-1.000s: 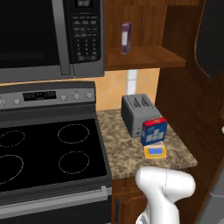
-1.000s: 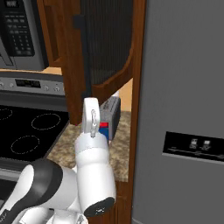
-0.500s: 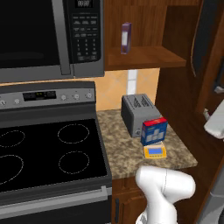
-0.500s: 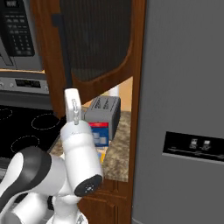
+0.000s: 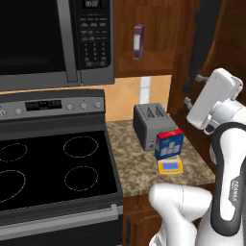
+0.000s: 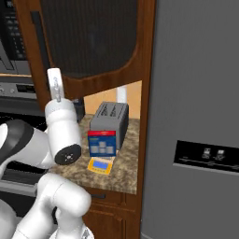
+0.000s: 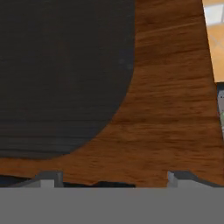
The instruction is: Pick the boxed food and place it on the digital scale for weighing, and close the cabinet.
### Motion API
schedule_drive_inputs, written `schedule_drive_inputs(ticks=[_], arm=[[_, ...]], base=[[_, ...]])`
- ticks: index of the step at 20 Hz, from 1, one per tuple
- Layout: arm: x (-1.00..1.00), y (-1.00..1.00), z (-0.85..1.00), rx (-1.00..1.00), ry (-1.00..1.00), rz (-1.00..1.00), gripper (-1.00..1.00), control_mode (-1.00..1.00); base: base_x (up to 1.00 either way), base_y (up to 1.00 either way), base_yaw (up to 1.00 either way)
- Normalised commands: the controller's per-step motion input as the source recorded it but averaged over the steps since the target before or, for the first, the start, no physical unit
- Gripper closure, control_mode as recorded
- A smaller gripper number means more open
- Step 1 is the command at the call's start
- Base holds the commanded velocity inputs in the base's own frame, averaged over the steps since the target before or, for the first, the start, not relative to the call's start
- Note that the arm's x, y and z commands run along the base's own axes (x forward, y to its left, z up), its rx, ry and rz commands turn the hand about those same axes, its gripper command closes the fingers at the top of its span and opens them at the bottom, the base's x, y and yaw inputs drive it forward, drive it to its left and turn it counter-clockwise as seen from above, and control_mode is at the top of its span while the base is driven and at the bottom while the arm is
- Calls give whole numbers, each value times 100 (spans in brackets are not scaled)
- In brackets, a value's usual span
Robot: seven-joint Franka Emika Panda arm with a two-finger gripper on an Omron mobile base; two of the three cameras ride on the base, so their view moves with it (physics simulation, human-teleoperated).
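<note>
Blue, red-topped boxed food (image 5: pixel 168 144) stands on the yellow digital scale (image 5: pixel 170 167).

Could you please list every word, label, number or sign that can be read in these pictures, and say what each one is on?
"FRANKA": printed vertically on the robot arm's white link, small but just readable.
Microwave keypad: button markings too small to read.
Stove control panel: display too blurred to read.
Boxed food: white patches, no legible text.
Digital scale: blue display, no readable digits.
Refrigerator dispenser panel: icons illegible.
</note>
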Motion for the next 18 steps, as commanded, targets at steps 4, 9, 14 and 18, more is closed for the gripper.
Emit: schedule_drive_inputs(ticks=[4,9,14,18], arm=[[83,56,21,0,-4,0,-100,-100],[87,24,3,1,0,0,-100,-100],[83,0,0,3,0,1,-100,-100],[65,-4,0,2,0,3,-100,-100]], base=[[0,0,0],[0,0,0],[0,0,0],[0,0,0]])
